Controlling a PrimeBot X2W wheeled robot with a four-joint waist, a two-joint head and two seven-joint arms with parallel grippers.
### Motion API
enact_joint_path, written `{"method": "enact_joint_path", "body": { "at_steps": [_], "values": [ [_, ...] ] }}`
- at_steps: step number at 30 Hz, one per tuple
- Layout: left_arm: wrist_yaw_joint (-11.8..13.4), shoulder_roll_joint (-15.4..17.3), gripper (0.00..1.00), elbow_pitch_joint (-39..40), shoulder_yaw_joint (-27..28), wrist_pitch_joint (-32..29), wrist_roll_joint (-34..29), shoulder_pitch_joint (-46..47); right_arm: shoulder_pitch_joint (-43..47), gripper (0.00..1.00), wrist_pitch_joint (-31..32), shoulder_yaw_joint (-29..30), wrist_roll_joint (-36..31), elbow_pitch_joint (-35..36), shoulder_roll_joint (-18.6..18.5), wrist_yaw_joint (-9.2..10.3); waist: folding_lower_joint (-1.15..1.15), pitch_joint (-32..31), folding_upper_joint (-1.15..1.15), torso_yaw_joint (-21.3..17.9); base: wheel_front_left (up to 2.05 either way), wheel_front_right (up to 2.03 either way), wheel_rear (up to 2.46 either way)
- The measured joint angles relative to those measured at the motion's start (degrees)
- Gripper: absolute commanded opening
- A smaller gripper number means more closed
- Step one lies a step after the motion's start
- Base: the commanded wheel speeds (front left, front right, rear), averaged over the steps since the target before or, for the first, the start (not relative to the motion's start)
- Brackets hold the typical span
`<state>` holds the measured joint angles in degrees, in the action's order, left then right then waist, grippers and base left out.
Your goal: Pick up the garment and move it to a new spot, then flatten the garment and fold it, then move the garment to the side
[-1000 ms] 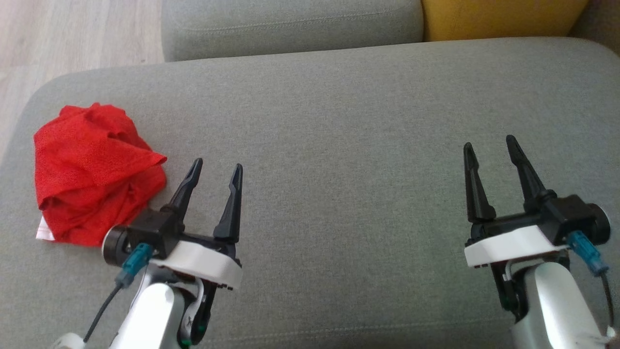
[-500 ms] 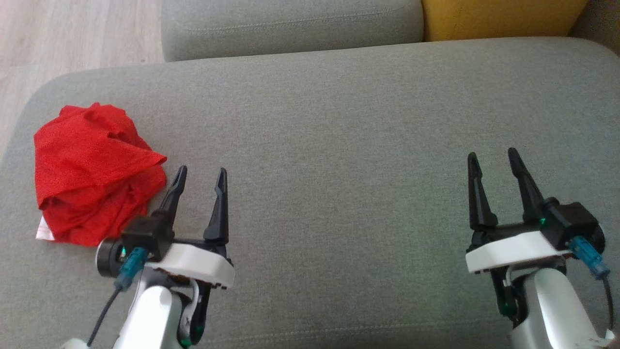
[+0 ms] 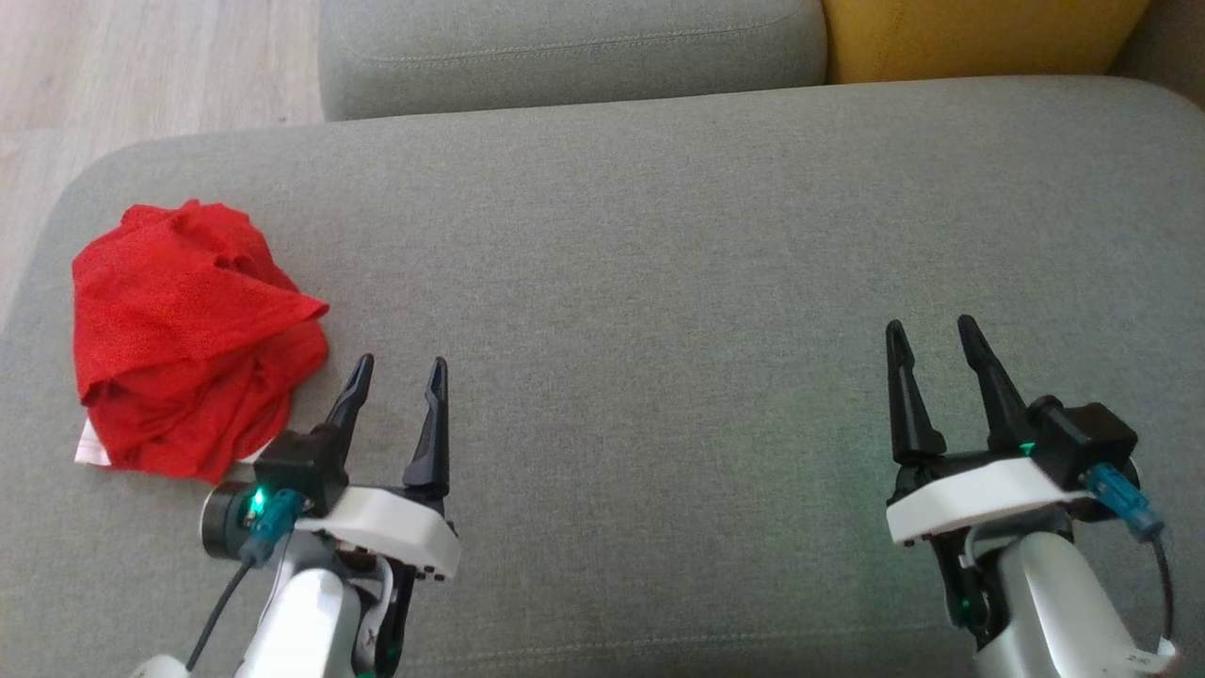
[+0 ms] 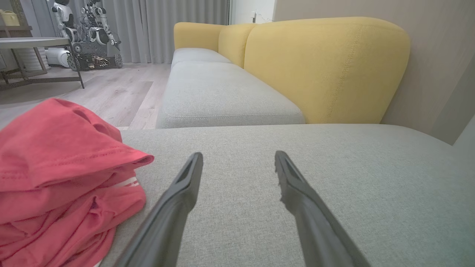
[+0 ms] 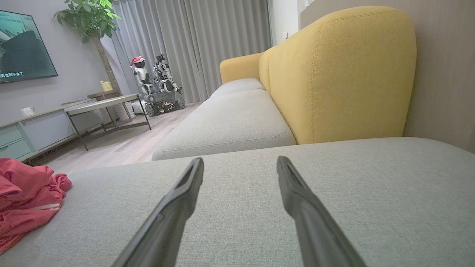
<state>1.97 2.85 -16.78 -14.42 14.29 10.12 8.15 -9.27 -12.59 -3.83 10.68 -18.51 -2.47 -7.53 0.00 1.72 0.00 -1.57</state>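
**Two grippers spread wide, red garment point(image 3: 188, 339) bunched at the left end of the cushion point(image 3: 659, 235)**

Both pairs of dark fingers stand well apart with nothing between them. The left gripper point(image 3: 402, 360) sits low on the grey seat, and its left finger lies just beside the garment's near edge, with a narrow strip of cushion showing between the two. The right gripper point(image 3: 930, 323) is far off toward the cushion's right side, well apart from the cloth. From above it cannot be told whether either set of fingertips touches the upholstery or hangs just over it.

The garment is a crumpled heap, one flap draped over the rest, and the folds hide its outline – no sleeve or neckline can be picked out. A white scrap point(image 3: 89, 454) pokes out at its lower left edge, mostly tucked under the red cloth. In the left wrist view the heap is cut off by the left and bottom edges, and a thin white stripe point(image 4: 126, 182) shows between two folds. In the right wrist view just a rumpled corner enters at the left edge.

Both pale forearms are cut off by the bottom of the head view. Behind the cushion a second grey seat point(image 3: 565, 47) and a yellow backrest point(image 3: 979, 38) run out of the top edge. Farther back by the curtains stands a low table point(image 5: 107, 104) beside some small robot figures point(image 5: 156, 85), too small to make out.
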Motion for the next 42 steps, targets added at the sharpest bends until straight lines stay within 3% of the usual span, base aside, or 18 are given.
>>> {"method": "enact_joint_path", "body": {
  "at_steps": [15, 42],
  "values": [
    [-0.4, -0.2, 1.0, -0.1, 0.3, 0.0, -0.4, 0.0, -0.8, 1.0, 0.0, -1.3, -0.8, -0.6, -0.1, 0.0, 0.0, 0.5, 0.0, 2.2, 0.0, 0.0, 0.0],
    [0.6, -0.3, 1.0, 3.4, 3.3, 0.0, 2.1, -0.9, -0.8, 1.0, -0.1, -6.8, -2.2, 1.1, -0.1, 0.0, 0.0, 1.7, 0.0, 18.4, 0.0, 0.0, 0.0]
  ]
}}
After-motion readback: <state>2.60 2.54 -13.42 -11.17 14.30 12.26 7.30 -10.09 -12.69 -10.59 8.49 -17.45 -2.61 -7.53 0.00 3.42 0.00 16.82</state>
